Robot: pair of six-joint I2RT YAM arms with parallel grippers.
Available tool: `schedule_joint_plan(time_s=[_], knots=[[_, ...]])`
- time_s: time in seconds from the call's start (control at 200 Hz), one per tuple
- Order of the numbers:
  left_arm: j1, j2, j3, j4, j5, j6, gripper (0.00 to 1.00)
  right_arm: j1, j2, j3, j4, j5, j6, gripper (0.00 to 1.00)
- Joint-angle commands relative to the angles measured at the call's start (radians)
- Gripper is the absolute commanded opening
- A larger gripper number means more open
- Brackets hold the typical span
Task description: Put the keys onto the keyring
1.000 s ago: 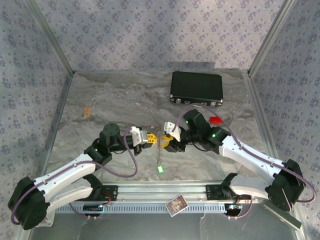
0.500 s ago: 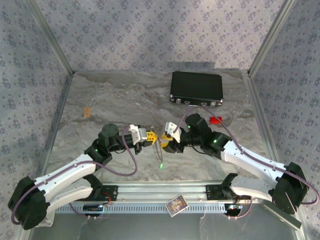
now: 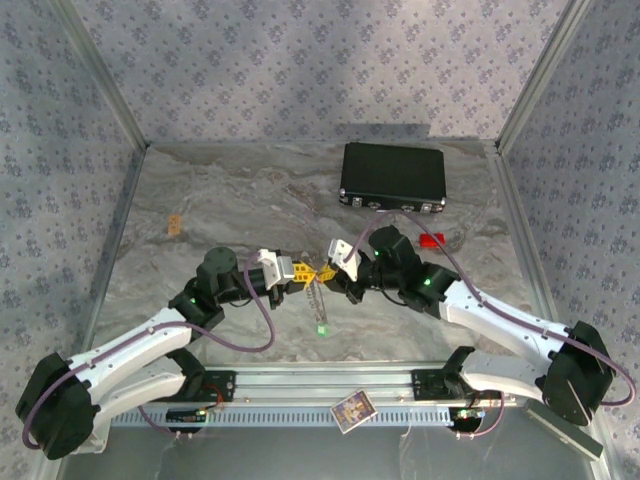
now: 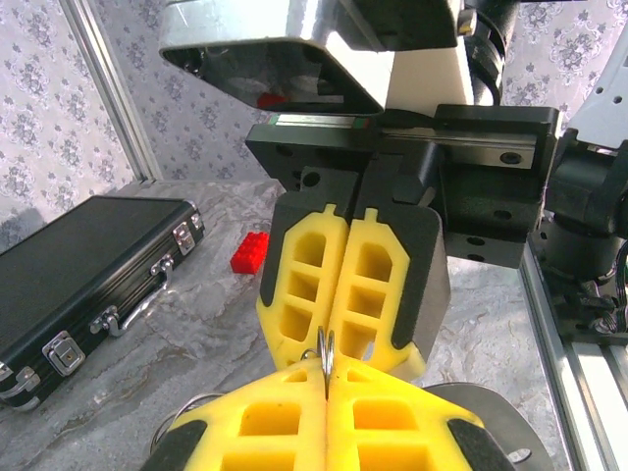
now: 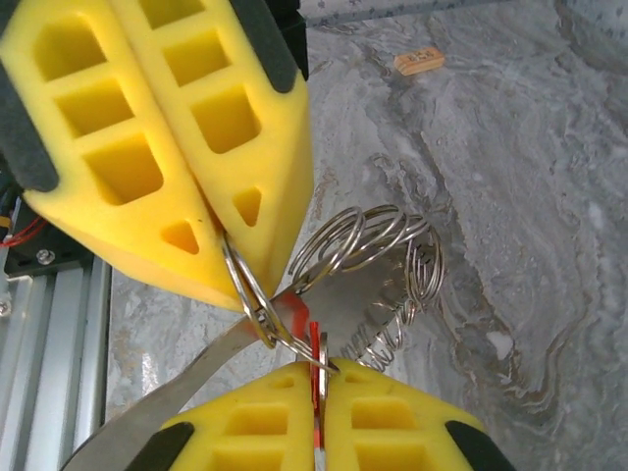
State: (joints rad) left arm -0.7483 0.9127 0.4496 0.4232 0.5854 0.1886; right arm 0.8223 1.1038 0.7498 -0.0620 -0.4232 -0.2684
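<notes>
**Thin springy wire, tiny keys: pinch close to the fingertips**

The left fingers [image 4: 339,407] are closed tip to tip on a strand of the keyring [image 5: 373,240]. The right fingers [image 5: 339,397] face them, almost touching, and are clamped on the thin edge of the red key [image 5: 315,353]. A flat silvery strip [image 5: 196,383], probably that key's blade, juts out beside the right fingertips.

The keyring looks like light, springy wire, wound in loose coils that sag away below both pairs of fingers. It will likely flex and twist rather than hold its shape, and its smooth metal could slip through the foam pads. The best hold is right next to the gap being worked, with the key taken by its plastic tag.

The green-and-white key [image 3: 322,328] sits at the low end of the coils; I cannot tell whether it hangs or rests on the tabletop [image 3: 220,200].

A black case [image 4: 78,260] and a red block [image 4: 250,252] lie well beyond the fingers, and a tan chip [image 5: 417,61] is far off. None of these is in the way, so the only crowding is the two sets of fingertips against each other.
</notes>
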Motion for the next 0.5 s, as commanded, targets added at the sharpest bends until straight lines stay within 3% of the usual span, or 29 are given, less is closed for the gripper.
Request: schedule_joint_plan(time_s=[0.0, 0.24, 0.495], knots=[[-0.006, -0.009, 0.003, 0.062, 0.009, -0.006, 0.00, 0.003, -0.025, 0.004, -0.020, 0.028, -0.014, 0.03], [-0.006, -0.009, 0.005, 0.042, 0.034, 0.012, 0.00, 0.003, -0.027, 0.035, -0.081, 0.024, -0.041, 0.00], [-0.015, -0.008, 0.032, -0.018, 0.027, 0.077, 0.00, 0.040, 0.075, 0.097, -0.198, -0.106, -0.076, 0.00]])
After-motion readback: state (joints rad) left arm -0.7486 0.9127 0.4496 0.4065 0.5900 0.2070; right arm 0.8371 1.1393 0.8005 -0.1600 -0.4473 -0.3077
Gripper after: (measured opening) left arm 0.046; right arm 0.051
